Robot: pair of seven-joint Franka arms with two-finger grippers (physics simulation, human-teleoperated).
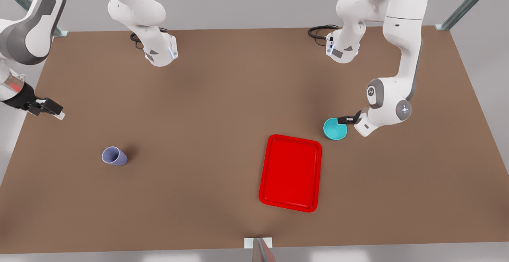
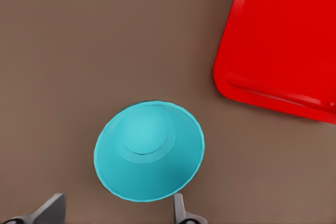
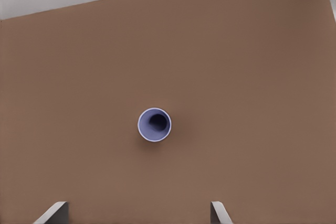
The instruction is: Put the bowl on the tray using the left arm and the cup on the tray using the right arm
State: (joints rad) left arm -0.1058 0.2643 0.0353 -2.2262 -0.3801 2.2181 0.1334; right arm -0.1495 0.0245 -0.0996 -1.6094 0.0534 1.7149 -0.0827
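Note:
The teal bowl (image 1: 335, 129) (image 2: 149, 150) stands upright on the brown table, just off the far corner of the red tray (image 1: 290, 172) (image 2: 283, 40) and apart from it. My left gripper (image 1: 344, 119) (image 2: 116, 216) hangs open at the bowl's far rim on the front view's right, its fingertips (image 2: 180, 209) beside that edge. The lavender cup (image 1: 114, 156) (image 3: 155, 125) stands upright on the front view's left, far from the tray. My right gripper (image 1: 55, 110) (image 3: 137, 214) is open and well above the table, with the cup below and ahead of it.
Both arm bases (image 1: 161, 53) (image 1: 342, 49) sit at the table's far side with black cables beside them. A small white bracket (image 1: 258, 243) sits at the table's near edge. The left elbow (image 1: 391, 105) hovers to the right of the bowl.

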